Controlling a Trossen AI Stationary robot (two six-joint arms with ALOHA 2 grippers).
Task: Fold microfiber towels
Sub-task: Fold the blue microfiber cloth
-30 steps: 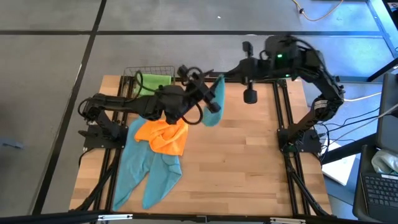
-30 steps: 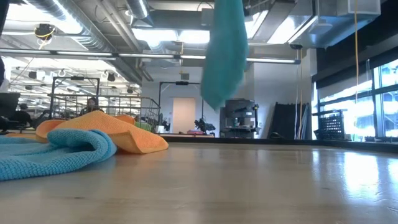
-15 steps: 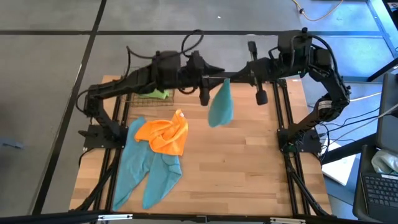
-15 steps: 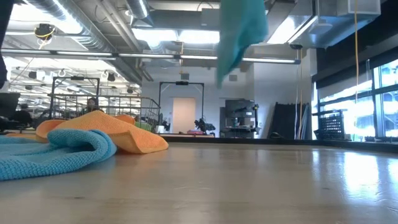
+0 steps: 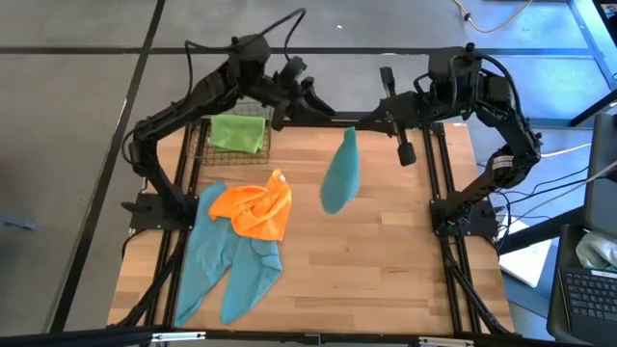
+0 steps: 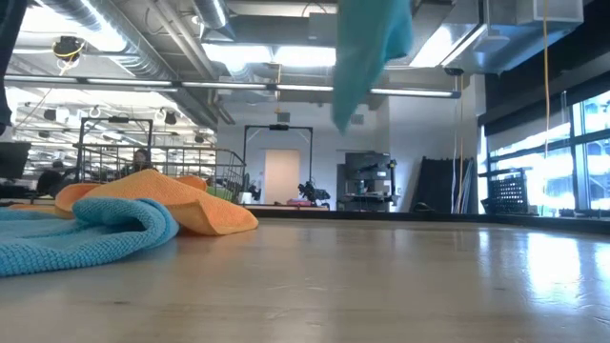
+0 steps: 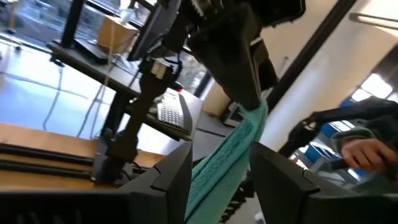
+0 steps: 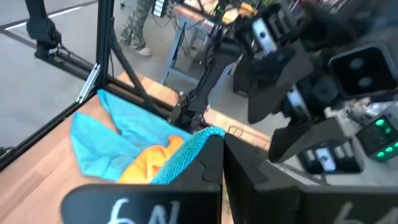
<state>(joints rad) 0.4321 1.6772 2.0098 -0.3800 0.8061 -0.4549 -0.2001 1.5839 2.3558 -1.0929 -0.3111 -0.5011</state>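
The tabletop (image 5: pixel 386 241) is pale wood planks edged by black rails (image 5: pixel 445 193), standing on a grey floor (image 5: pixel 77 96) crossed by dark seams. A wire basket (image 5: pixel 231 111) sits at its far left corner. To the right, a desk holds a keyboard (image 5: pixel 588 294) and cables. Seen level across the tabletop, the room is a large workshop: exposed ducts (image 6: pixel 124 38) and strip lights (image 6: pixel 276 57) under the ceiling, a pale doorway (image 6: pixel 281 176) at the back, dark equipment (image 6: pixel 367 186) beside it, and bright windows (image 6: pixel 572 152) along the right wall.
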